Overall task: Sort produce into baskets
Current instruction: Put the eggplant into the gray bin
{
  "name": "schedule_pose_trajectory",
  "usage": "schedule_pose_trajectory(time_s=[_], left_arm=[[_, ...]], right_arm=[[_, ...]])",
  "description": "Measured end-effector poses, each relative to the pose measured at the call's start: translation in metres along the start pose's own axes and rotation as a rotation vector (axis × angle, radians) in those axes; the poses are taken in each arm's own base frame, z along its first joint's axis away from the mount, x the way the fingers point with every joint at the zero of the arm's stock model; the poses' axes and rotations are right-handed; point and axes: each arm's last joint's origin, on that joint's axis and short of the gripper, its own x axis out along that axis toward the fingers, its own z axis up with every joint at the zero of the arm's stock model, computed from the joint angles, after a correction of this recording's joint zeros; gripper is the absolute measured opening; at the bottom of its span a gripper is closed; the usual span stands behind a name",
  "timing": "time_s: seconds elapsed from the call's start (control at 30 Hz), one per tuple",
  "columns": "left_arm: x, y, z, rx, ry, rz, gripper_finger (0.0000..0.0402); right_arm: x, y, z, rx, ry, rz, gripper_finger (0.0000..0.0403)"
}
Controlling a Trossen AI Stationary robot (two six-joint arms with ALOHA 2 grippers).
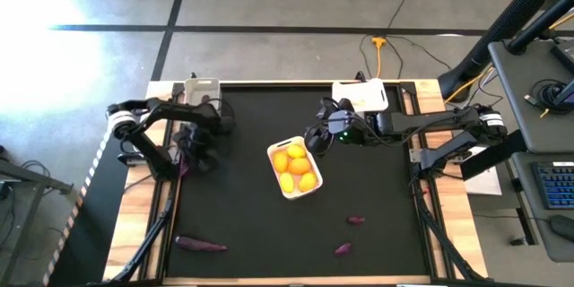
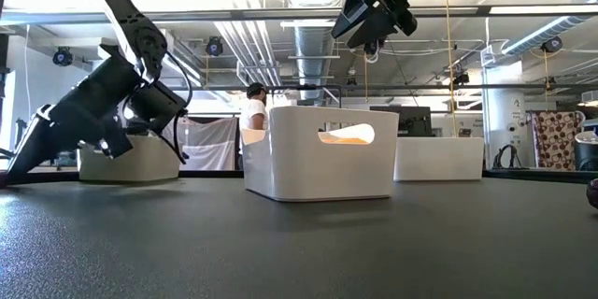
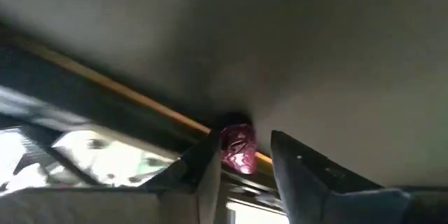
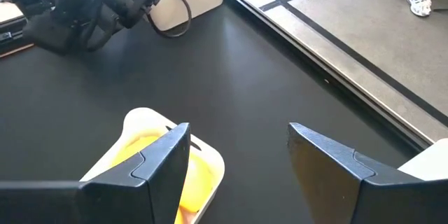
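Purple eggplant [image 3: 238,147] sits between the left gripper's [image 3: 241,157] narrowing fingers at the mat's nine o'clock edge; firm contact seems wise before lifting. Right gripper [image 4: 238,161] hovers wide, empty, just past the fruit basket [image 1: 309,190] at centre. Three eggplants [image 1: 201,245] lie toward six o'clock.

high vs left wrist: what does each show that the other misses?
Only the high view: the middle basket of yellow and orange fruits, three purple pieces lying on the mat, and the right gripper hovering open beside that basket. Only the left wrist view: a shiny purple piece between the left gripper fingers. Both share the black mat and the table's left edge.
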Motion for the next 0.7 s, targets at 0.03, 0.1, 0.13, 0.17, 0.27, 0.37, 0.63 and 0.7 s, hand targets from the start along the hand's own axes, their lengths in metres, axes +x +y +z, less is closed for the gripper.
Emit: schedule_pose_trajectory(time_s=[0.03,0.1,0.13,0.17,0.27,0.37,0.63,0.7], left_arm=[[0.000,-0.003,-0.001,0.016,0.003,-0.029,0.0103],[-0.003,-0.008,-0.004,0.045,-0.007,-0.068,0.0091],[-0.006,-0.010,-0.006,0.056,-0.023,-0.073,0.0087],[-0.009,-0.012,-0.007,0.064,-0.045,-0.074,0.0084],[-0.020,-0.018,-0.014,0.080,-0.116,-0.080,0.0080],[-0.030,-0.021,-0.024,0.094,-0.185,-0.093,0.0084],[-0.034,-0.017,-0.040,0.050,-0.246,-0.058,0.0118],[-0.033,-0.017,-0.039,0.047,-0.233,-0.053,0.0132]], right_arm=[[0.000,0.000,0.000,0.000,0.000,0.000,0.0228],[0.000,0.000,0.000,0.000,0.004,0.010,0.0228],[0.000,0.000,0.000,0.000,0.004,0.011,0.0228],[0.000,0.000,0.000,0.000,0.005,0.011,0.0228],[0.000,0.000,0.000,0.000,0.005,0.012,0.0228],[0.000,0.000,0.000,0.000,0.005,0.012,0.0228],[0.000,0.000,0.000,0.033,0.005,0.011,0.0228],[0.000,0.000,0.000,0.036,0.004,0.012,0.0228]])
